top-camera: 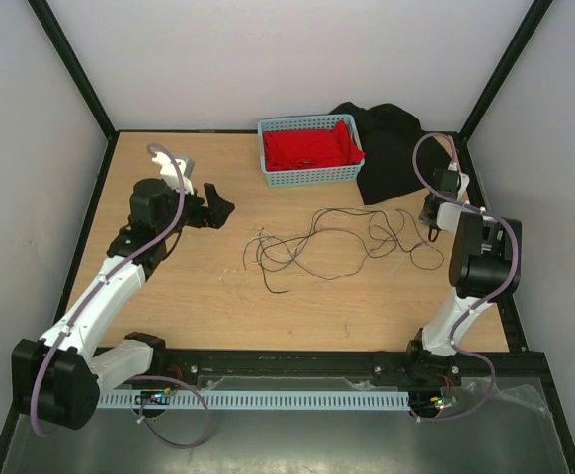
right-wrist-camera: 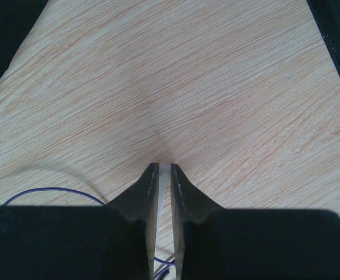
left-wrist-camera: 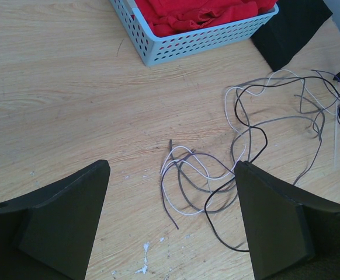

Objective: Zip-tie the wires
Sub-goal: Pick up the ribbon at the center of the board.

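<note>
The wires [top-camera: 319, 233] lie in loose thin loops on the middle of the wooden table [top-camera: 169, 306]. In the left wrist view the wires [left-wrist-camera: 246, 134] spread ahead and to the right of my left gripper [left-wrist-camera: 173, 166], which stands wide open well above the table with nothing between its fingers. In the top view the left gripper [top-camera: 213, 209] hovers left of the loops. My right gripper [top-camera: 432, 223] points down at the loops' right end. In its wrist view the right gripper [right-wrist-camera: 164, 168] is shut on a thin pale strip [right-wrist-camera: 163, 192], seemingly a zip tie. A purple wire [right-wrist-camera: 53, 189] curves to its left.
A light blue basket [top-camera: 310, 176] holding red cloth [top-camera: 312, 148] stands at the back centre. A black cloth [top-camera: 391, 148] lies to its right, by the back corner. The black frame rail [top-camera: 495, 212] runs along the table's right edge, close to the right arm.
</note>
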Robot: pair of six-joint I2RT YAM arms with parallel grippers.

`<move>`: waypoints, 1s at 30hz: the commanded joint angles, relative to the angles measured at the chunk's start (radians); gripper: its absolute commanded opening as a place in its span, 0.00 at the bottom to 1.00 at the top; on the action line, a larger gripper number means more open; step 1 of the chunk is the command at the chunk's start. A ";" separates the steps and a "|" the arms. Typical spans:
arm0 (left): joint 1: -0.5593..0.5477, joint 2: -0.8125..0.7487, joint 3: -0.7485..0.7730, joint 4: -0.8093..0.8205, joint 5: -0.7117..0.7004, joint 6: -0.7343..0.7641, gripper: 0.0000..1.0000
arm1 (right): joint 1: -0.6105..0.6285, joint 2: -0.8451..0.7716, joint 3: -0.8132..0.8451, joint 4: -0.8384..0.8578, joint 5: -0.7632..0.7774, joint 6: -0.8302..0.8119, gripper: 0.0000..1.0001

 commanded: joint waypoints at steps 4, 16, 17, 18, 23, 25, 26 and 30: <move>0.004 0.001 0.018 0.036 0.028 0.009 0.90 | -0.007 -0.014 -0.008 -0.027 0.022 -0.006 0.15; 0.014 0.007 0.019 0.036 0.047 -0.006 0.90 | -0.003 -0.131 0.043 0.097 -0.010 -0.035 0.00; 0.014 0.008 0.020 0.036 0.048 -0.006 0.90 | -0.003 -0.136 0.051 0.112 -0.001 -0.043 0.00; 0.015 0.007 0.019 0.037 0.052 -0.006 0.90 | -0.002 -0.143 0.060 0.129 0.011 -0.059 0.00; 0.025 -0.005 0.024 0.036 0.097 -0.009 0.90 | 0.000 -0.183 0.063 0.257 0.098 -0.128 0.00; 0.029 -0.014 0.029 0.038 0.127 -0.011 0.90 | 0.001 -0.203 0.057 0.309 0.143 -0.156 0.00; 0.030 -0.019 0.033 0.039 0.153 -0.013 0.90 | 0.001 -0.218 0.053 0.333 0.158 -0.164 0.00; 0.032 -0.039 0.063 0.057 0.237 -0.038 0.90 | 0.007 -0.306 0.017 0.436 0.181 -0.178 0.00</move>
